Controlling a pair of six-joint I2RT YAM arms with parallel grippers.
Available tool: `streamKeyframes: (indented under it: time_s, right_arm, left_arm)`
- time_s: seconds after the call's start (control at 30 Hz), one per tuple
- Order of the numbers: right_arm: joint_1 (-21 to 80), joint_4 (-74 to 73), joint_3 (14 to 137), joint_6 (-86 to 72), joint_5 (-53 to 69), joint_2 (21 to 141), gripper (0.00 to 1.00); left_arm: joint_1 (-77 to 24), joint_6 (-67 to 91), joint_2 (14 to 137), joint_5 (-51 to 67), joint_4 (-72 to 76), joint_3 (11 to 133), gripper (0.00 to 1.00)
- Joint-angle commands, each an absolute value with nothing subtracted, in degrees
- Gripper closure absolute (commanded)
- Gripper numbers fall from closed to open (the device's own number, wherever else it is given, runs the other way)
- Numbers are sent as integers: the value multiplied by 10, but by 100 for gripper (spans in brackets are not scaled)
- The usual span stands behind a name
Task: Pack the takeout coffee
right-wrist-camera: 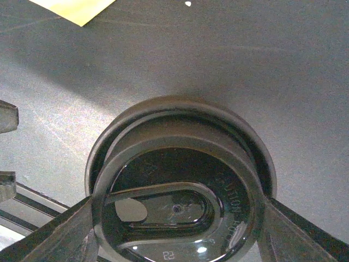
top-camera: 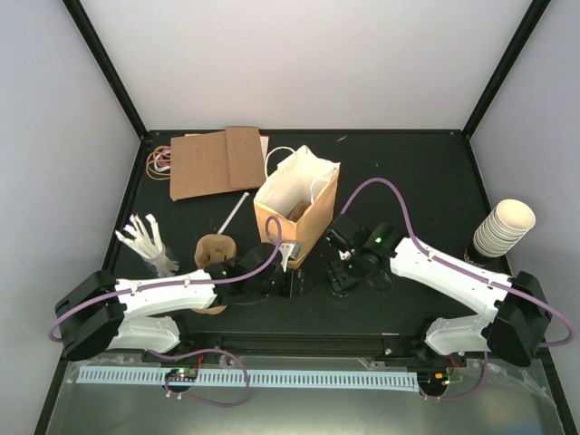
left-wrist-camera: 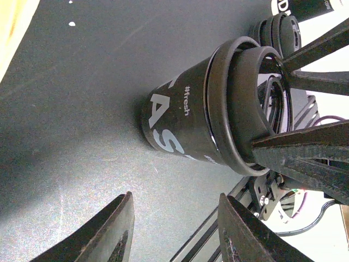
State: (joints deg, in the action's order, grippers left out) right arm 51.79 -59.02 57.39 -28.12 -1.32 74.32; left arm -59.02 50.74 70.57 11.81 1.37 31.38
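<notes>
Black-lidded dark takeout coffee cup (left-wrist-camera: pixel 180 117) stands on the black tabletop (left-wrist-camera: pixel 65 120) near the brown paper bag (top-camera: pixel 299 213), right gripper (right-wrist-camera: pixel 175 215) clamped on its lid; left gripper (left-wrist-camera: pixel 174 226) hangs parted, empty.

White-shelled arms (top-camera: pixel 168 292), black joints (top-camera: pixel 528 319), purple cables (top-camera: pixel 385 184); left claw (left-wrist-camera: pixel 174 229) and right claw (right-wrist-camera: pixel 174 234) black.

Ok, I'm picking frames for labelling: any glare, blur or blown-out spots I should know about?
Top external: evenly lit, sharp. Left wrist: the cup is in focus, its print readable; the left gripper looks soft; background at right is blown out. Right wrist: small glare spots on the lid, soft shadow on the table behind it.
</notes>
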Motion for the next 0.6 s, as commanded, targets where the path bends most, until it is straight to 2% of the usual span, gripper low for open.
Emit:
streamKeyframes:
  time_s: [0.0, 0.57]
  right_arm:
    - [523, -585, 564, -272, -11, 751, 25]
    - [523, -592, 555, -271, -17, 758, 25]
  left_arm:
    - [-594, 497, 712, 123, 33, 339, 55]
    - [-594, 495, 730, 123, 41, 347, 55]
